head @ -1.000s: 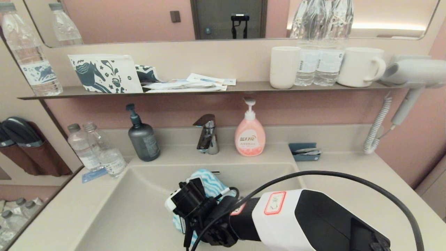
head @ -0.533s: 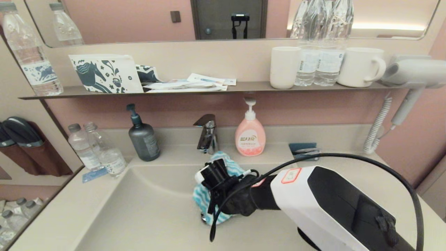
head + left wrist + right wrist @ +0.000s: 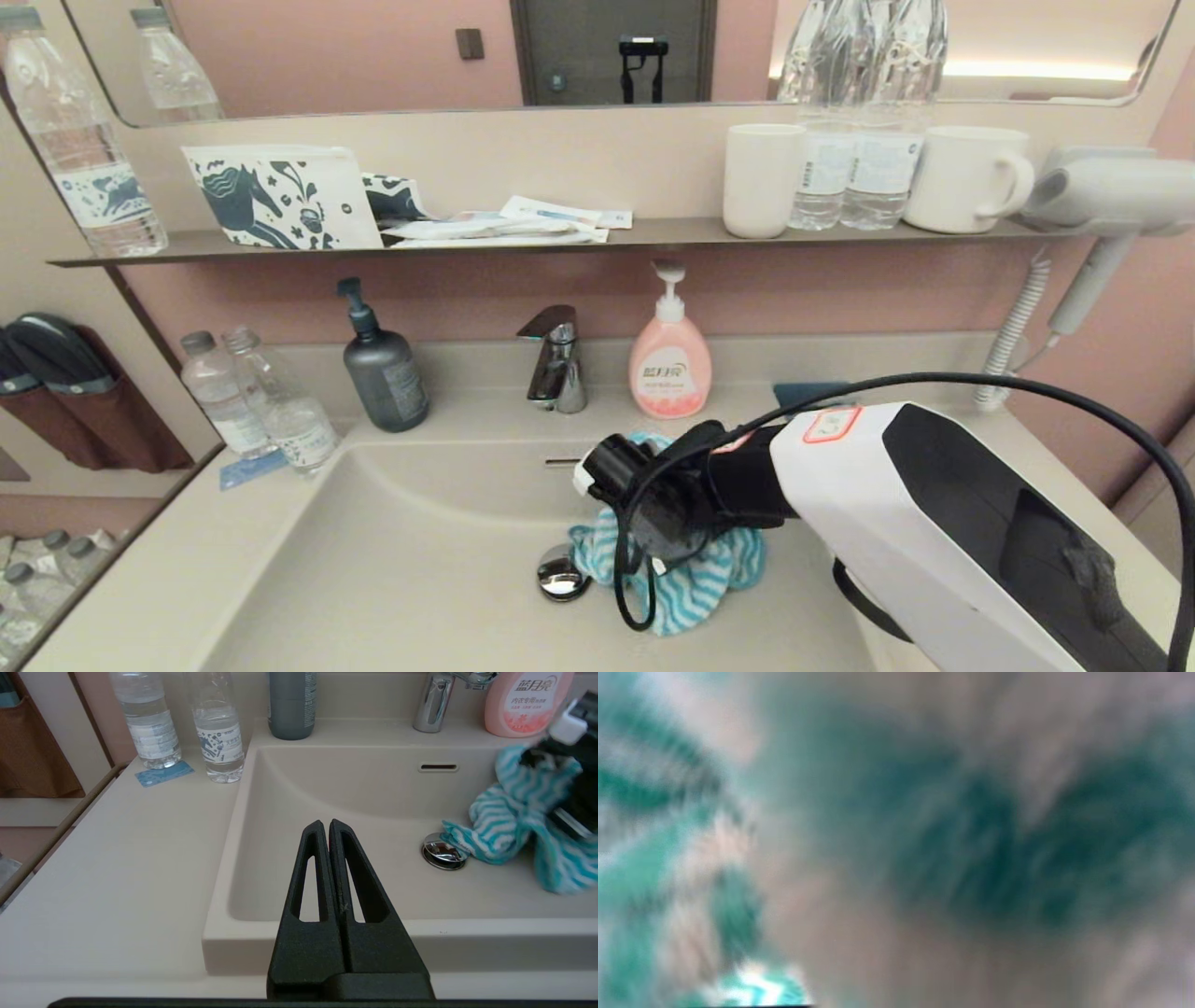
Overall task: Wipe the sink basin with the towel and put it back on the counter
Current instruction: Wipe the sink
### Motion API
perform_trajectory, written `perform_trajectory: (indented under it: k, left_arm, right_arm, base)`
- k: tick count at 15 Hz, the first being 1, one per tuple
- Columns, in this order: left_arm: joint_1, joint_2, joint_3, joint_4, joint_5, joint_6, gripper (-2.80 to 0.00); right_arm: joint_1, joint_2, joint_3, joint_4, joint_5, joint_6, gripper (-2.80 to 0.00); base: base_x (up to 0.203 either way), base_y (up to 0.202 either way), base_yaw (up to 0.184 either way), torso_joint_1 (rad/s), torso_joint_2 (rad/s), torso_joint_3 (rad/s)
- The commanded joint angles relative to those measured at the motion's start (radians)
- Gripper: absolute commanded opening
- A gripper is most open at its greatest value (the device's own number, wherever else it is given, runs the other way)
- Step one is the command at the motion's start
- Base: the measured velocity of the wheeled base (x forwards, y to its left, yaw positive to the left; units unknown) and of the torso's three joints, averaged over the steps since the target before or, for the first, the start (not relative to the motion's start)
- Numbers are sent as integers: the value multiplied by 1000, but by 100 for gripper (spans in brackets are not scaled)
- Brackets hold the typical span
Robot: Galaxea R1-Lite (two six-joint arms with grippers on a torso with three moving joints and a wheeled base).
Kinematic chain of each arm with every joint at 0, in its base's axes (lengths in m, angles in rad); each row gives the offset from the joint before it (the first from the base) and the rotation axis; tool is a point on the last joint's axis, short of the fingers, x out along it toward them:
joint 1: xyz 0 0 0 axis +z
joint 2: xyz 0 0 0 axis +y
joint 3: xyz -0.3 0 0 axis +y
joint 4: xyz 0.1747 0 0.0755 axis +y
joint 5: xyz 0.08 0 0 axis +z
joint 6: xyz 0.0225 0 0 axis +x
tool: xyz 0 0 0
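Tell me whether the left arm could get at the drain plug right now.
Probably yes. The left tool, shut, sits at the sink basin's front rim with bare basin between it and the drain plug. Only the towel's edge overlaps the plug's far side.

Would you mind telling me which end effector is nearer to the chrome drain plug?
The right end effector, in the towel just beside the drain plug. The left end effector hovers at the basin's front rim.
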Motion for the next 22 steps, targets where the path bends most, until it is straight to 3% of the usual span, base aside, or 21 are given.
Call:
perform_trajectory:
  k: [1,3,8,14,18,22]
  left_arm:
    - [0,1,-1,0,1,0,-280]
    - [0,1,-1,0,1,0,-280]
    - [-1,1,0,0,1,0,-280]
    - [0,1,-1,1,1,0,-280]
    - [-1,1,0,0,1,0,-280]
    - [0,1,-1,1,1,0,-280]
  right_arm:
    - [39,-13,0,205,3,2,-280]
    - [88,5,0,302,14,3,-280]
    - [202,40,-3,301,114,2,-280]
    - [245,83,-7,-40,197,-2,-280]
    - [241,113,-12,-261,199,-2,-280]
    - [216,42,-11,-291,195,13,-280]
  base:
    - [0,0,0,0,0,0]
    - [0,0,0,0,0,0]
    - [0,0,0,0,0,0]
    - [0,0,0,0,0,0]
    - [0,0,0,0,0,0]
    - [0,0,0,0,0,0]
